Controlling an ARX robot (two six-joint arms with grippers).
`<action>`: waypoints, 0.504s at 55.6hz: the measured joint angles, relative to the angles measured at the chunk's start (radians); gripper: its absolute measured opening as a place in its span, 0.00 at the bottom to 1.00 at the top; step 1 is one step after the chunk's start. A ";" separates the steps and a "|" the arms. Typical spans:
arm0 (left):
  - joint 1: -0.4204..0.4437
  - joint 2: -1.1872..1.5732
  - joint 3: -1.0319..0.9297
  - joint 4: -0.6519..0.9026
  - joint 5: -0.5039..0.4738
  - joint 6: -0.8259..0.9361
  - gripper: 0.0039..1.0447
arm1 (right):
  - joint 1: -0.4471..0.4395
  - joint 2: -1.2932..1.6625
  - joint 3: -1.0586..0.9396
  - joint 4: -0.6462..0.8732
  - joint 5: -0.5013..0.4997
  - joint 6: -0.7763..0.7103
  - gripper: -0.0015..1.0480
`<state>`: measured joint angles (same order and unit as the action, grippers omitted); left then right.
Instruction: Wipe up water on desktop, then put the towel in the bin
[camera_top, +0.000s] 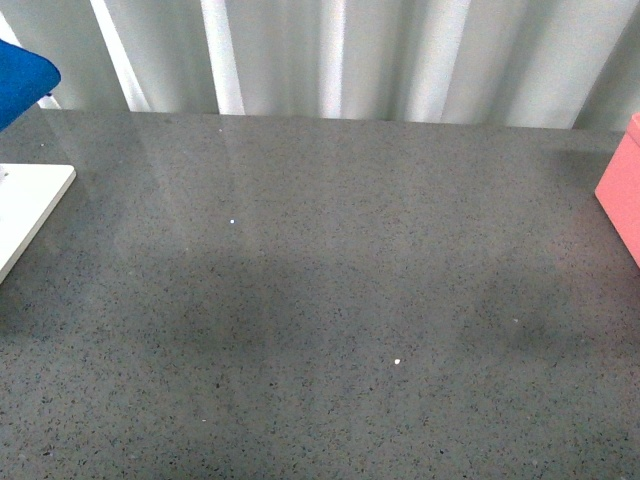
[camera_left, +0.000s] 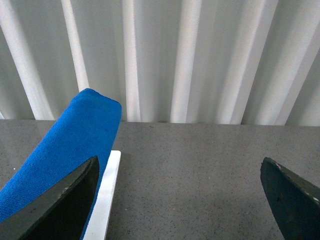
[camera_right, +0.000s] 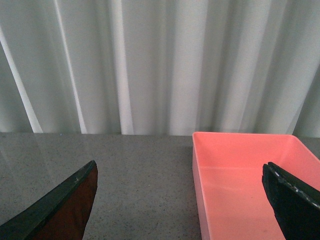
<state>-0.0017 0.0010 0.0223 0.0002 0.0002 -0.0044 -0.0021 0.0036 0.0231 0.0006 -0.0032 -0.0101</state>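
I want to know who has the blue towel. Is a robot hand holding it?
No. The left gripper and right gripper are open and empty; the towel sits by the white board.

You will find nothing to read in any of the three views. The towel, the pink bin, the white board and the desktop show you only plain surfaces, with no legible lettering, label, brand, number or sign.
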 joint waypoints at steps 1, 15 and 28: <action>0.000 0.000 0.000 0.000 0.000 0.000 0.94 | 0.000 0.000 0.000 0.000 0.000 0.000 0.93; 0.000 0.000 0.000 0.000 0.000 0.000 0.94 | 0.000 0.000 0.000 0.000 0.000 0.000 0.93; 0.000 0.000 0.000 0.000 0.000 0.000 0.94 | 0.000 0.000 0.000 0.000 0.000 0.000 0.93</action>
<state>-0.0017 0.0010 0.0223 0.0002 0.0002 -0.0044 -0.0021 0.0036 0.0231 0.0006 -0.0032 -0.0101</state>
